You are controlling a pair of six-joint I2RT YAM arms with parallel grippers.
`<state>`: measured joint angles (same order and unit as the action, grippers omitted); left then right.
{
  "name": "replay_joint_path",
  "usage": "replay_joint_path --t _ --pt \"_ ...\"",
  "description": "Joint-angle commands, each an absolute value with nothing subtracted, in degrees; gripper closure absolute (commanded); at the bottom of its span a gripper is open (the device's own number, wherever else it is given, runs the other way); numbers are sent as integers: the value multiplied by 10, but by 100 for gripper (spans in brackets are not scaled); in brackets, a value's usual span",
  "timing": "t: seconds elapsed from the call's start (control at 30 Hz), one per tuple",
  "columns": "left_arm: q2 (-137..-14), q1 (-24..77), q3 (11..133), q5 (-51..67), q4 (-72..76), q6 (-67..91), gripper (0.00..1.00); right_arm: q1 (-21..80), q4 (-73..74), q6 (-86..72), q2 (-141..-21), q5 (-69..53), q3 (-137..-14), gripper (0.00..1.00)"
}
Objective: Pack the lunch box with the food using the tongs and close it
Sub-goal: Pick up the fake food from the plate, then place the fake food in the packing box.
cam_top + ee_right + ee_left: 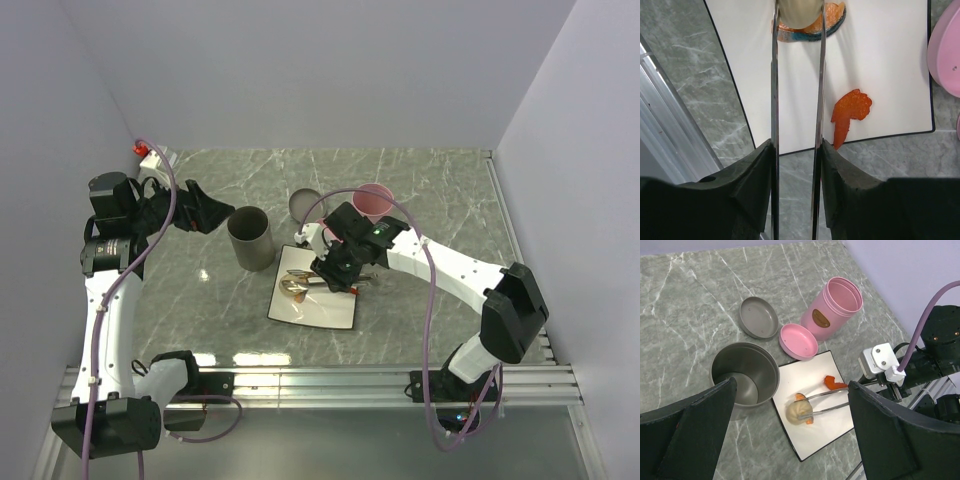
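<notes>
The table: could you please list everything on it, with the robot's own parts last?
table: 1, grey marble
plate: 1, white, table centre
ball: 1 seen, tan, on plate
tongs: 1, silver, tips around ball
orange pieces: 2, on plate, one beside tongs, one under ball
pot: 1, grey, left of plate
pink lid: 1, plate's far corner
grey lid: 1, beside pink lid
tub: 1, pink, behind plate
left gripper: 1, black, open, left of pot
right gripper: 1, black, shut on tongs

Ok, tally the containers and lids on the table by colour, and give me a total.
Pink: 2, the tall container and the round lid
Grey: 2, the cup and the shallow dish
Total: 4
</notes>
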<state>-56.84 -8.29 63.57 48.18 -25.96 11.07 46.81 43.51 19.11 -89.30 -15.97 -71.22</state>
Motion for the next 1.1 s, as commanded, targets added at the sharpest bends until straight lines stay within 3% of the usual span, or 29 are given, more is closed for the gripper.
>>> replay_joint_path --t 0.0,0.47,0.9,1.07 --pt "-565 -86 639 491 -244 105 1 474 423 192 -867 -159 -731 67" --pt "-575 -87 648 483 -246 120 0 447 468 175 -788 -198 -774 70" --pt "-571 -94 634 464 -214 151 1 223 524 167 -686 -274 -837 68" --pt "-570 -94 628 466 -207 155 1 136 534 171 -693 -245 -856 68"
